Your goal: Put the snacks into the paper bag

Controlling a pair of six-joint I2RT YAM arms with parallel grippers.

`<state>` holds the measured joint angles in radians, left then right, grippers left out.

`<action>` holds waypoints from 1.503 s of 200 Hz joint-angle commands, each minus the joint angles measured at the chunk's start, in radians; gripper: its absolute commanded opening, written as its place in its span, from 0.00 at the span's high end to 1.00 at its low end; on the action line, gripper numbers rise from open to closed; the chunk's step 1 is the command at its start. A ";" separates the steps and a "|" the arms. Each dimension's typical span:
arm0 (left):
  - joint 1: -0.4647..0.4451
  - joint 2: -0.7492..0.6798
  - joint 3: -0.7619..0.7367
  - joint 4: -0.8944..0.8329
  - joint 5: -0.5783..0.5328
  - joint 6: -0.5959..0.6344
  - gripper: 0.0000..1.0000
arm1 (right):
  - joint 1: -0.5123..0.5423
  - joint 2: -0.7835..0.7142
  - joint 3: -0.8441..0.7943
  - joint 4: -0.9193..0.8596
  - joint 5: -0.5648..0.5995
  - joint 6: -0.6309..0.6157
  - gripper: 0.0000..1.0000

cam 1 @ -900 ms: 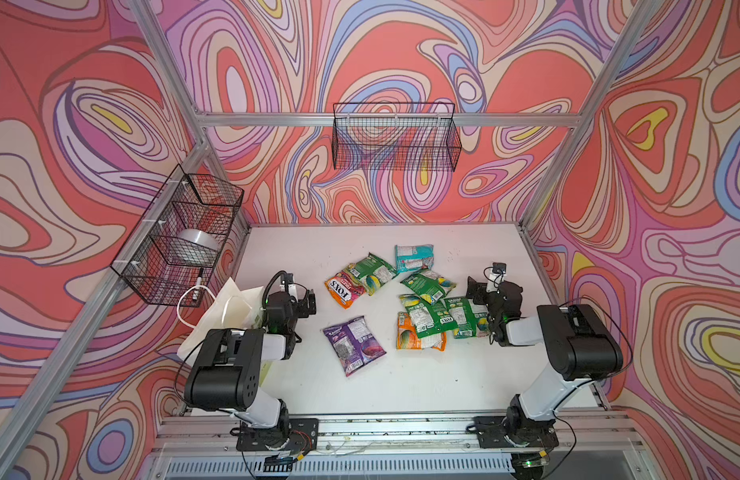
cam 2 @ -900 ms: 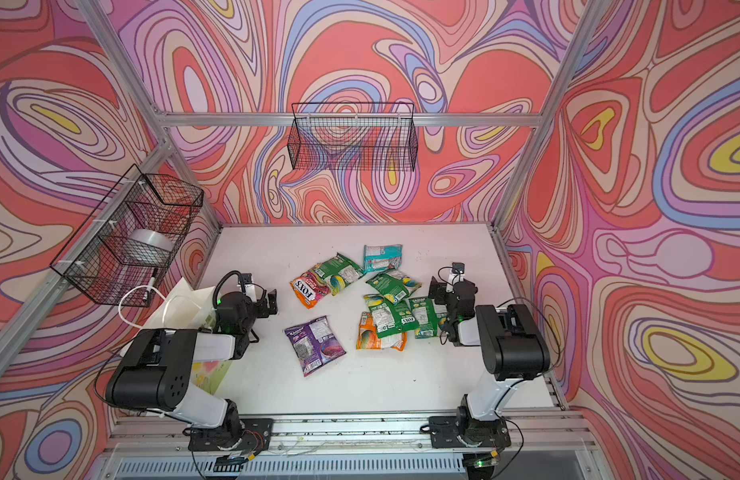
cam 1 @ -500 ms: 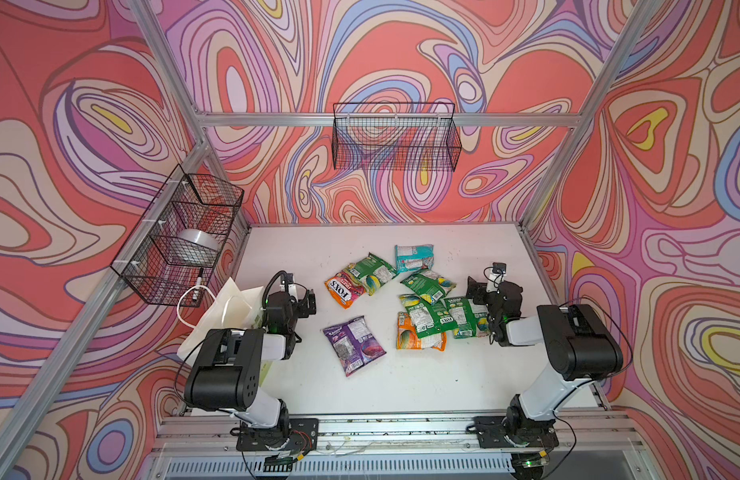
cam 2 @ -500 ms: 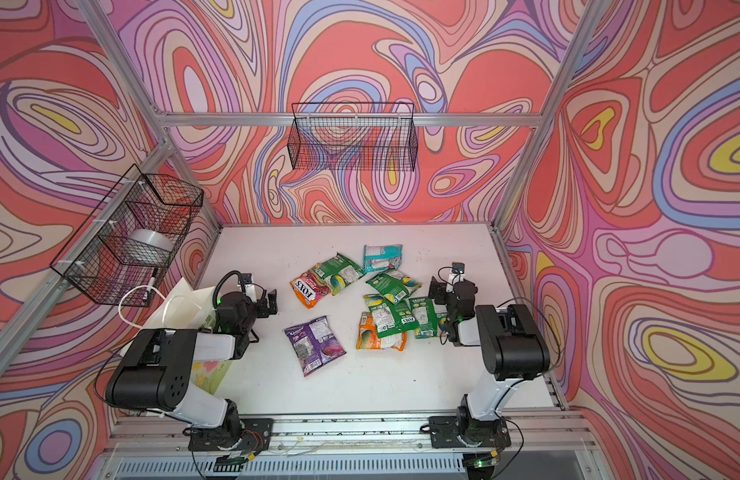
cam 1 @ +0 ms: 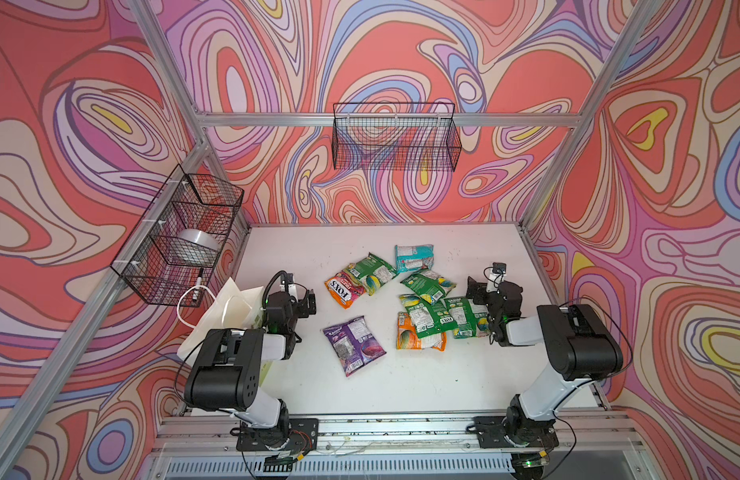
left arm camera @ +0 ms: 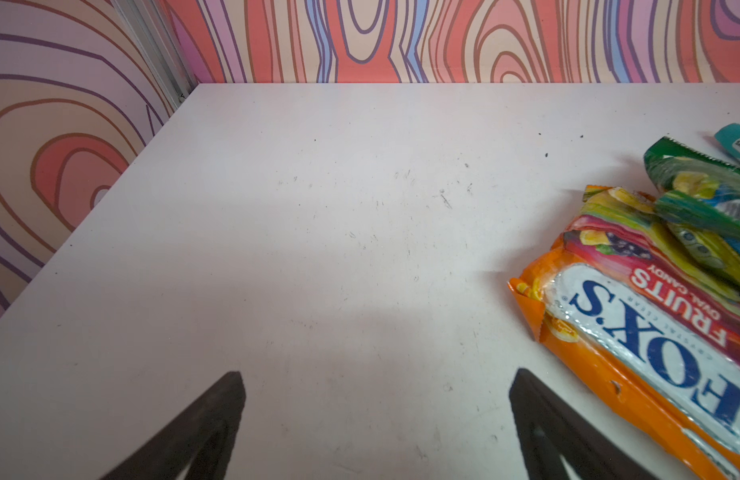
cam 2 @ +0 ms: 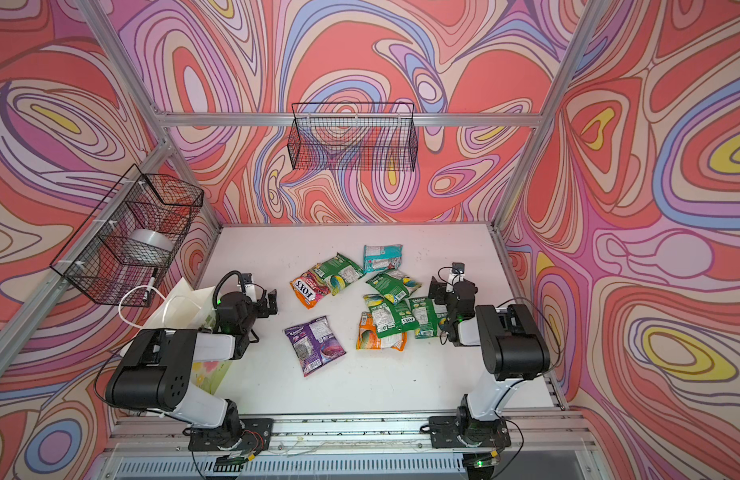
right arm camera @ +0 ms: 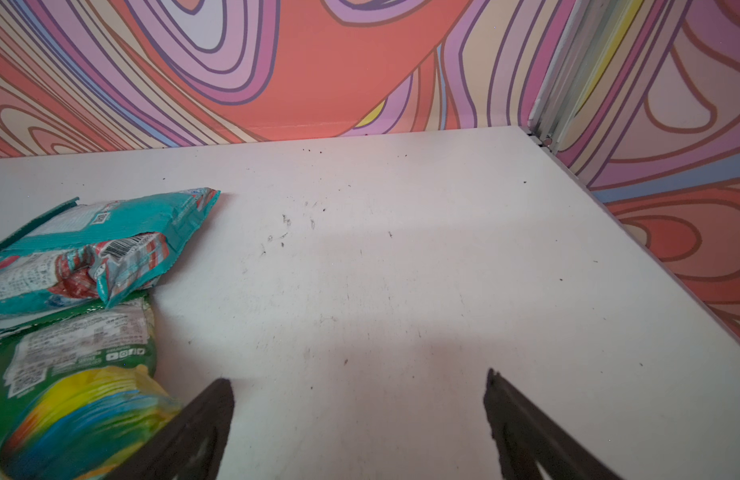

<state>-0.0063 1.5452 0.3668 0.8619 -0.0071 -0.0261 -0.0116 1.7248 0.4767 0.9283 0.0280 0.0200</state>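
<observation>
Several snacks lie mid-table in both top views: a purple packet [cam 1: 354,345], an orange FOX'S packet [cam 1: 343,291], a teal one [cam 1: 414,257] and overlapping green ones [cam 1: 426,316]. The white paper bag [cam 1: 227,307] stands at the left, partly hidden behind my left arm. My left gripper [cam 1: 309,300] [left arm camera: 376,382] is open and empty over bare table, left of the orange packet [left arm camera: 651,340]. My right gripper [cam 1: 476,291] [right arm camera: 360,386] is open and empty at the right edge of the pile, one finger beside a green packet [right arm camera: 69,374]; the teal packet [right arm camera: 90,249] lies beyond it.
A black wire basket [cam 1: 395,137] hangs on the back wall. Another basket [cam 1: 181,237] on the left wall holds a tape roll and a marker, just above the bag. Aluminium frame posts and patterned walls enclose the table [cam 1: 401,386].
</observation>
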 commanded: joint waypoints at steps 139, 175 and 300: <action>-0.052 -0.325 0.286 -0.681 -0.140 -0.232 0.00 | 0.009 -0.279 0.210 -0.508 0.240 0.215 0.01; -0.132 -0.456 0.495 -1.100 -0.004 -0.397 0.00 | 0.008 -0.327 0.411 -0.798 0.128 0.372 0.01; -0.213 -0.572 1.306 -2.428 -0.307 -0.410 0.00 | 0.010 -0.365 0.604 -1.073 -0.242 0.674 0.02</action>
<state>-0.2180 0.9787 1.6230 -1.2720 -0.1600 -0.3981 -0.0055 1.3674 1.0470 -0.0849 -0.1265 0.6750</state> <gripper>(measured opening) 0.999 0.984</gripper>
